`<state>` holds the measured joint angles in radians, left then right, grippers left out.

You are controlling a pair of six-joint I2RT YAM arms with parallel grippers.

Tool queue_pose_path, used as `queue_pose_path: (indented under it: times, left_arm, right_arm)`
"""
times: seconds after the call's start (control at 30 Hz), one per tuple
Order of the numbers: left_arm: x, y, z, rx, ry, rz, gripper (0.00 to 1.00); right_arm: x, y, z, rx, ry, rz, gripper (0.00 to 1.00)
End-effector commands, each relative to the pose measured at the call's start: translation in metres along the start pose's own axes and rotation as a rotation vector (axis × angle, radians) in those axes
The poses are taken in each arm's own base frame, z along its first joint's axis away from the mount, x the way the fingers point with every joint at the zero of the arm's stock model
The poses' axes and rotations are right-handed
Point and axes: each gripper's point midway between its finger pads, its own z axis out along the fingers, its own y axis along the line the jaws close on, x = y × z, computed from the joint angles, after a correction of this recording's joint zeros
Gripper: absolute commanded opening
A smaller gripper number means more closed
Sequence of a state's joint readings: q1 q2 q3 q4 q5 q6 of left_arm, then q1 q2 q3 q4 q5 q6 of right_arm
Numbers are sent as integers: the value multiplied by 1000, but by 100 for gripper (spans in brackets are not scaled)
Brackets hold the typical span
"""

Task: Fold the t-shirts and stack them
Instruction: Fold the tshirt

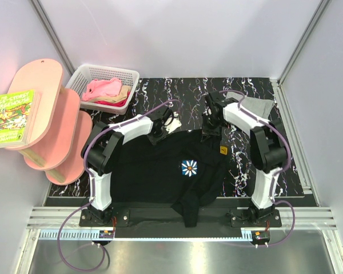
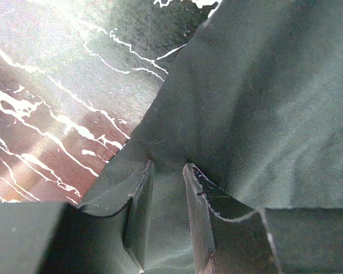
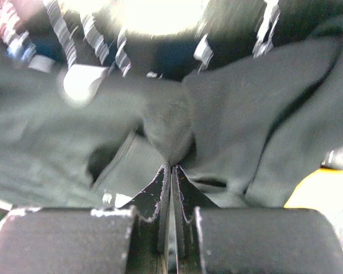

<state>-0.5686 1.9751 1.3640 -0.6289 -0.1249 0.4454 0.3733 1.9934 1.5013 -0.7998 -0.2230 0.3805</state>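
**A:** Your left gripper (image 2: pixel 167 166) has its jaws part open around a fold of the black t-shirt (image 1: pixel 154 171). Cloth fills the gap between the fingers.

**B:** And the right gripper (image 3: pixel 171 166)?

**A:** Its jaws are all but touching, with a bunch of the same shirt pinched at the tips.

**B:** Which way does the shirt lie?

**A:** It lies flat on the marbled table (image 1: pixel 160 94), daisy print (image 1: pixel 189 167) up. You hold its far edge, beside the yellow label (image 1: pixel 172 127). The neck points to the right and the long axis runs left to right. A sleeve droops over the near edge.

**B:** The others?

**A:** The grey t-shirt (image 1: pixel 257 105) is at the far right. The heap of pink, tan and red t-shirts (image 1: pixel 106 92) is in the white basket (image 1: pixel 111 68), far left.
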Motion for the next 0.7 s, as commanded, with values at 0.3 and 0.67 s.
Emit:
queue_pose_path:
  times: [0.3, 0.67]
  left_arm:
    - [3, 1, -1, -15, 8, 11, 33]
    - [6, 0, -5, -18, 9, 20, 33]
  right_arm:
    - [76, 48, -70, -160, -44, -61, 12]
    - [50, 26, -44, -27, -55, -84, 24]
